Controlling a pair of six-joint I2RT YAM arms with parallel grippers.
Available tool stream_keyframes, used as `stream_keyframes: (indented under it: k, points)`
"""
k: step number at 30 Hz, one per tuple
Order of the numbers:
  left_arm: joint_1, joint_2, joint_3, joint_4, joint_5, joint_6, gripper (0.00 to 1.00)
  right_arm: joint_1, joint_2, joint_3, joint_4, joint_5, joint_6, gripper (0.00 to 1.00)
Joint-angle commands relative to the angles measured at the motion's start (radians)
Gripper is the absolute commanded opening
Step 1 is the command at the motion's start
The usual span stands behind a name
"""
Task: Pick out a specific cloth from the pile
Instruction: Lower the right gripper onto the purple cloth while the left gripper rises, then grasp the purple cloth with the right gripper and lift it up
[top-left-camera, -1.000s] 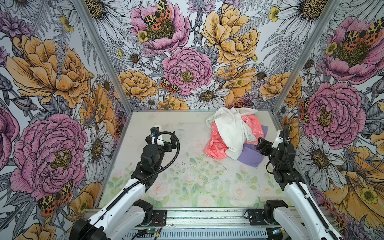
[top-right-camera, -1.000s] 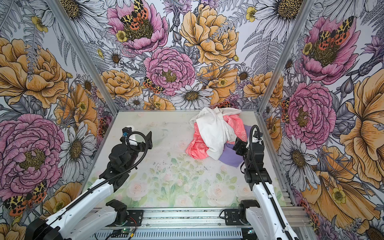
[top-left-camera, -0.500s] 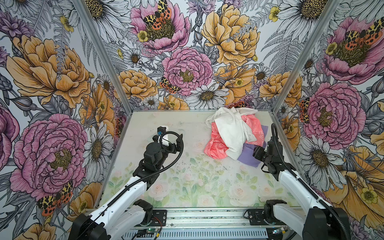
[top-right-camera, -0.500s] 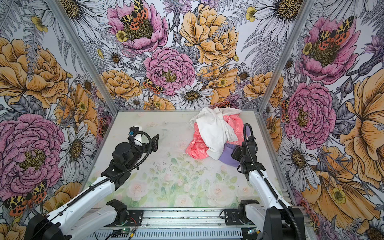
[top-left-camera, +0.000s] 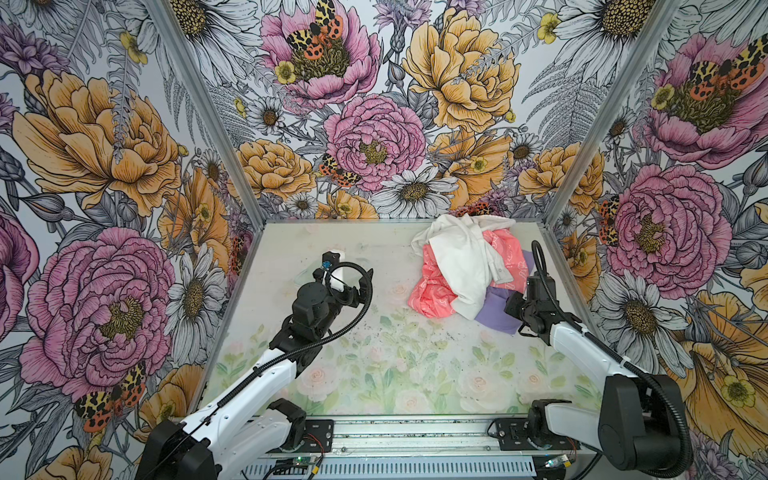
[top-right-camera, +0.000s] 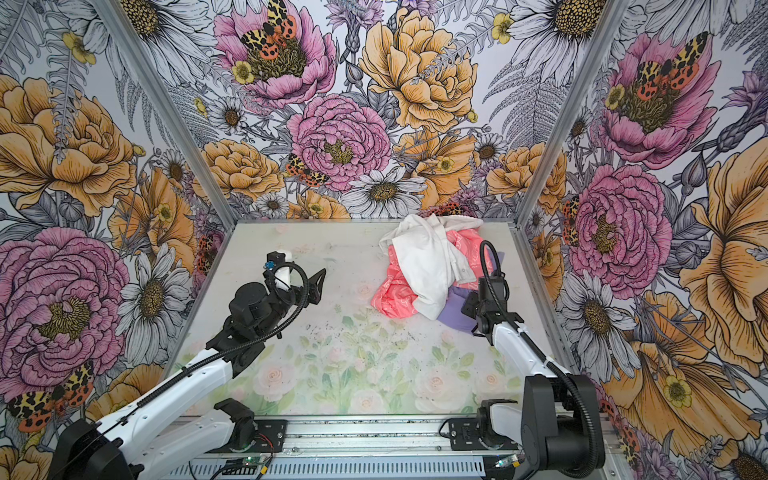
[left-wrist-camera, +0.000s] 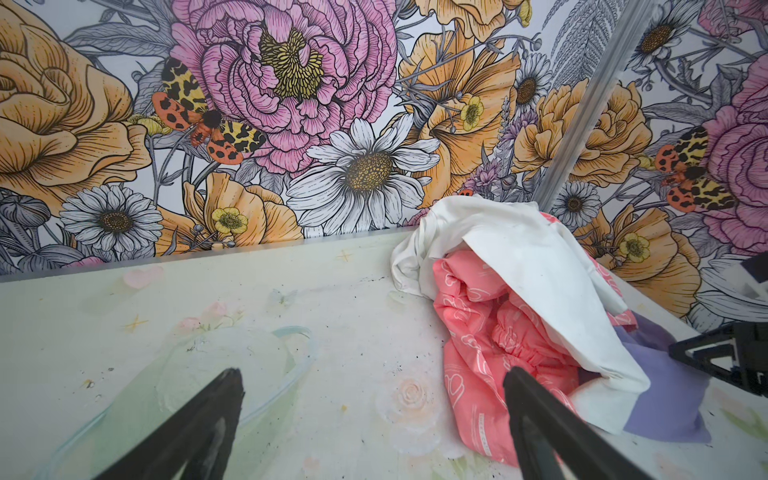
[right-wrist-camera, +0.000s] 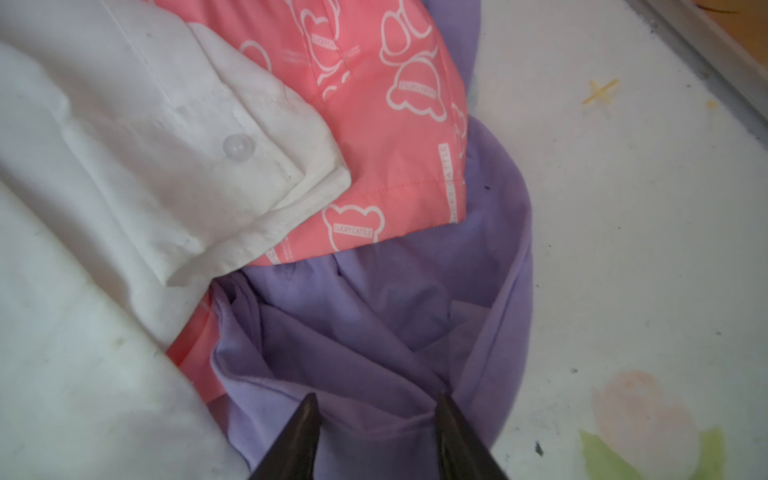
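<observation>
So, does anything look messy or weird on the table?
Yes. The pile is a crumpled heap in the far right corner, with the cloth mostly buried under the white shirt and pink cloth. Small dark specks litter the table.

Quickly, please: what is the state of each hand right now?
Left hand: open, holding nothing.
Right hand: a fold of the cloth lies between its jaws; whether it grips cannot be told.
</observation>
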Motion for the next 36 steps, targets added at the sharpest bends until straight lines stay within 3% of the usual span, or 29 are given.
stream_keyframes:
  k: [1, 16, 36]
  points:
    - [-0.006, -0.016, 0.021, 0.029, 0.020, -0.002, 0.99, 0.003, 0.032, 0.034, 0.009, -0.020, -0.005, 0.43]
    - [-0.011, -0.042, 0.017, 0.030, 0.013, -0.004, 0.99, 0.005, -0.012, 0.072, 0.008, -0.030, 0.013, 0.01]
    - [-0.016, -0.086, 0.013, 0.028, 0.029, -0.014, 0.99, 0.004, -0.199, 0.285, 0.008, -0.093, 0.005, 0.00]
